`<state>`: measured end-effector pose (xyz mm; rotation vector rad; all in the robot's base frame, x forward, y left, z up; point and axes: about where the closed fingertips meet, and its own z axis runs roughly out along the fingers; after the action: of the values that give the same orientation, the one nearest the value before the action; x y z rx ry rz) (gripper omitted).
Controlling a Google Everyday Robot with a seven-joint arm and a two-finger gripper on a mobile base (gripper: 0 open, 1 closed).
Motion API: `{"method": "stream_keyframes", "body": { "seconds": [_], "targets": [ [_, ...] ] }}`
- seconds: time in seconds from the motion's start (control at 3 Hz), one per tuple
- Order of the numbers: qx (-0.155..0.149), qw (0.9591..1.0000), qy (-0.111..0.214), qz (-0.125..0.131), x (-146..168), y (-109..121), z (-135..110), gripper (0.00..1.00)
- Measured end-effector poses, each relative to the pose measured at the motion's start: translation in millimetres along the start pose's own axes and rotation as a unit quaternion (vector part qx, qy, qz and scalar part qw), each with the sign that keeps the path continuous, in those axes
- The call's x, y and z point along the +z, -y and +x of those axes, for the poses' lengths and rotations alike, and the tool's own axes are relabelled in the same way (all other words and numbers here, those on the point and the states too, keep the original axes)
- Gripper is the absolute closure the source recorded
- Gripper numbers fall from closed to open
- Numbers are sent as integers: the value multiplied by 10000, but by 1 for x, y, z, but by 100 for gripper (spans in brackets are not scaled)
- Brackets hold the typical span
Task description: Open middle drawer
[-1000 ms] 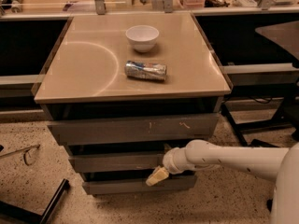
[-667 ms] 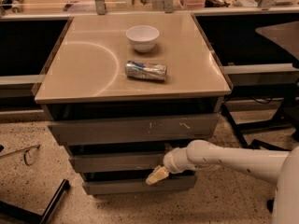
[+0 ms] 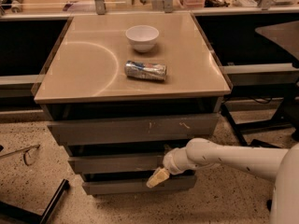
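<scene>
Below front edge of worktop [image 3: 93, 64], right of centre: gripper [image 3: 158, 177] at lower lip of middle drawer [image 3: 117, 164], just above bottom drawer [image 3: 121, 186]. Grip state: open, holding nothing. Drawer seemingly not yet open. Risk: handle-less front, poor purchase; gripper slips off or drags bottom drawer instead.

Noted: speckled stone floor [image 3: 28, 190]; beige-topped cabinet [image 3: 84, 73] at centre; dark benches [image 3: 23, 41] behind on both sides. Warm, dim lighting. Gripper [image 3: 158, 177] low against cabinet front.
</scene>
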<state>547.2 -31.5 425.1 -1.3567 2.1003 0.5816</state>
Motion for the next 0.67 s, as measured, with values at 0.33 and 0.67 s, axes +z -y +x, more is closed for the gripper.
{"method": "stream_keyframes", "body": {
  "seconds": [0.33,0.67],
  "targets": [
    [-85,9979,-257,-591,-5,-30,4,0],
    [-42,9923,-431,-1163,-20,-70,11,0]
  ]
}}
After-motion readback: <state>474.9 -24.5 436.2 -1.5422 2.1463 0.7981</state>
